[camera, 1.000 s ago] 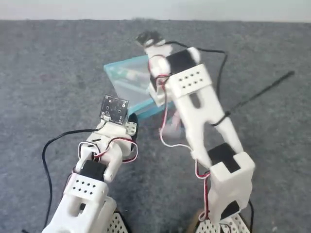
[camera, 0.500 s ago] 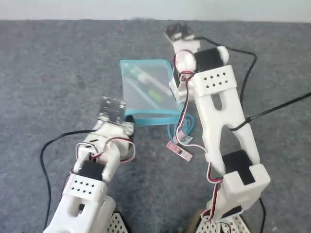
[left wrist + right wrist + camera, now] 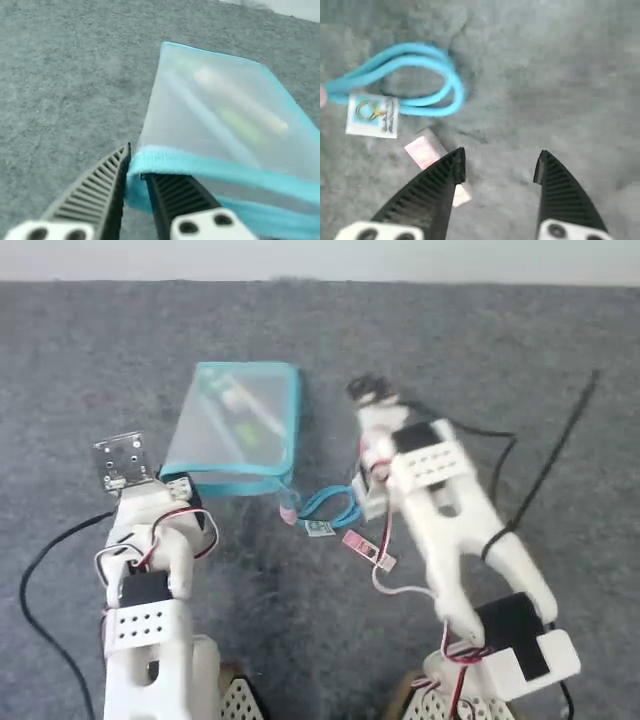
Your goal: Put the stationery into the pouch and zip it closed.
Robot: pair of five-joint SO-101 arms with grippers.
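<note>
Left gripper (image 3: 137, 170) clamps the pouch (image 3: 220, 115) by a corner of its blue zip edge; right gripper (image 3: 500, 162) hangs spread over a pink piece (image 3: 422, 150) beside the blue cord loop (image 3: 420, 75). Seemingly 2 pens (image 3: 240, 107) lie inside. Likely next: pinching that pink piece for loading.

Grey carpet (image 3: 90, 350) (pale wall (image 3: 320, 258) behind).

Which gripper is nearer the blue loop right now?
Right. The right gripper hangs open over the carpet just beside the blue loop; the left gripper is shut on the pouch corner away from it.
</note>
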